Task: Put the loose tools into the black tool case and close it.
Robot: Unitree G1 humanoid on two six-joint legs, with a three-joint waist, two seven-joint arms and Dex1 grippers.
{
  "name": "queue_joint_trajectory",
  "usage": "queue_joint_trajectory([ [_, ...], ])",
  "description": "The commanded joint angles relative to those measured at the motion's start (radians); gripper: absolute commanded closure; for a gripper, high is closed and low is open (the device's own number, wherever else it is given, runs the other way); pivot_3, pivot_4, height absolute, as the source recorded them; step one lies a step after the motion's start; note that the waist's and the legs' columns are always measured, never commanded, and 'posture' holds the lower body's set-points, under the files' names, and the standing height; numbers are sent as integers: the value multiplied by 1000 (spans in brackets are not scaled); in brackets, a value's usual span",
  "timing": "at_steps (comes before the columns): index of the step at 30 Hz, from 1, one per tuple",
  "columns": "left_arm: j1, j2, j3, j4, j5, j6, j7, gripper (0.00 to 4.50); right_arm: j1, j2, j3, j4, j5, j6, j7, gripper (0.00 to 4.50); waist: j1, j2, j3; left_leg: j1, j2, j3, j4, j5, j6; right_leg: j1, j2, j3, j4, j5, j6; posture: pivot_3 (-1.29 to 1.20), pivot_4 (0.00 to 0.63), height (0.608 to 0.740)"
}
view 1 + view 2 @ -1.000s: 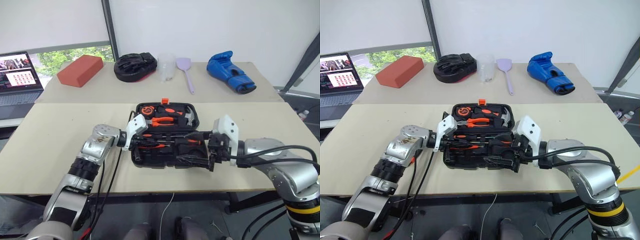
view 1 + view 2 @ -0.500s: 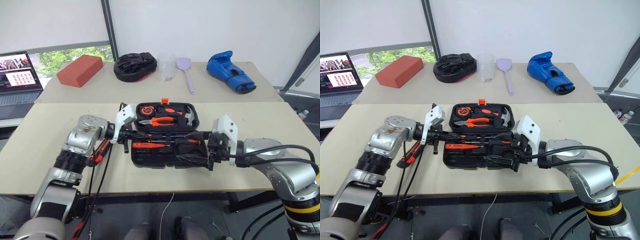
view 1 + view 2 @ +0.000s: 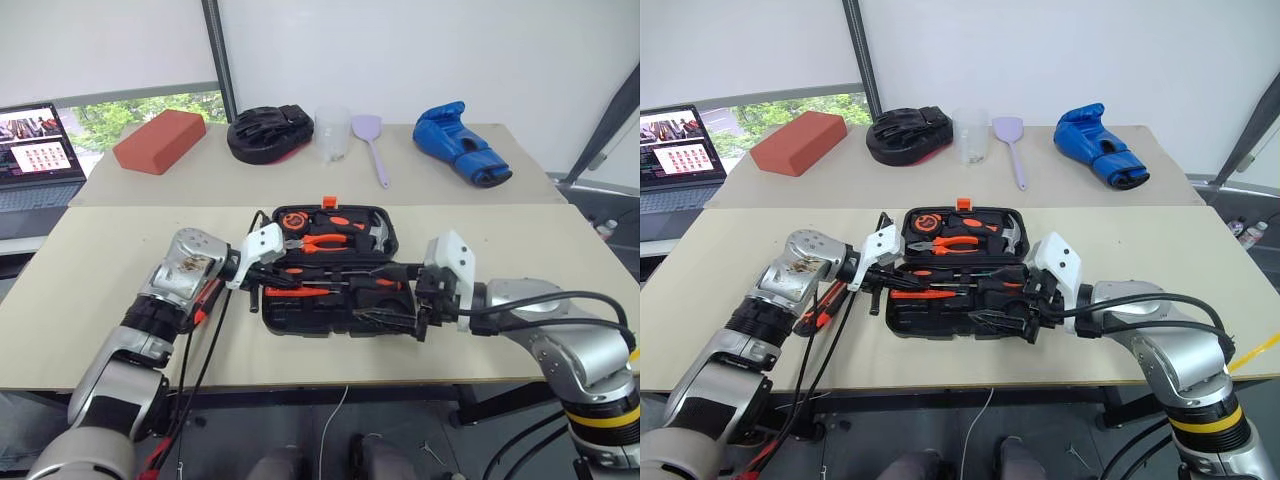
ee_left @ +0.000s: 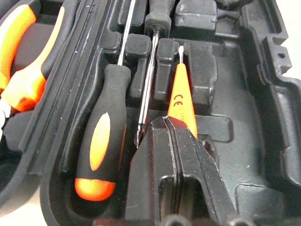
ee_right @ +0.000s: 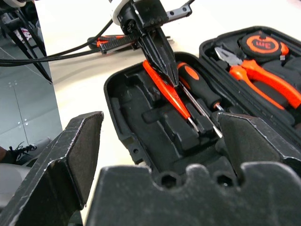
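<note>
Where shut left fingers [image 4: 176, 141] rest, tester screwdriver [image 4: 181, 101] underneath

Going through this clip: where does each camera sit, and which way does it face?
Eye views: head, looking down at the black tool case; both arms show.
Left wrist view: along the shut left gripper touching the slim orange tester screwdriver.
Right wrist view: between the open right gripper fingers, across the case.
Shared: tester, case.

The left hand [image 4: 175, 126] covers the back end of the orange tester screwdriver [image 4: 181, 96]. The pliers [image 4: 19, 61] are cut off at the picture's edge. The laptop [image 3: 38, 155] screen is too small to read
</note>
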Motion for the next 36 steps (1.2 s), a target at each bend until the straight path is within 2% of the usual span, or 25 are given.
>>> queue_joint_trajectory([
  [1, -14, -26, -17, 18, 18, -14, -6, 4454, -10, -1, -27, -28, 7, -20, -7, 0, 0, 0, 0, 0, 0, 0, 0, 0, 0, 0, 0, 0, 0, 0, 0, 0, 150, 740],
  [7, -29, -44, 21, 23, 1, -3, 10, 4454, -11, 1, -25, -21, 5, -23, -10, 0, -1, 0, 0, 0, 0, 0, 0, 0, 0, 0, 0, 0, 0, 0, 0, 0, 150, 740],
  [18, -18, 24, 141, -51, -110, 108, -22, 4454, -7, 2, -20, -15, 1, -31, -2, 0, 0, 0, 0, 0, 0, 0, 0, 0, 0, -1, 0, 0, 0, 0, 0, 0, 150, 740],
  [25, 47, 3, 107, -152, -111, 167, -11, 4454, -16, 5, -9, -6, -7, -39, 0, 0, 1, 0, 0, 0, 0, 0, 0, 0, 0, 0, 0, 0, 0, 0, 0, 0, 150, 740],
  [31, 102, -20, 46, -116, -32, 66, 47, 4454, -14, 4, -11, -8, -14, -39, -2, 0, 0, 0, 0, 0, 0, 0, 0, 0, 0, 0, 0, 0, 0, 0, 0, 0, 150, 740],
  [36, 129, -28, 33, -101, -18, 27, 58, 4454, -7, 4, -18, -13, -15, -32, -7, 0, 2, 0, -1, 0, 0, 0, 0, 0, 0, 0, 0, 0, 0, 0, 0, 0, 150, 740],
])
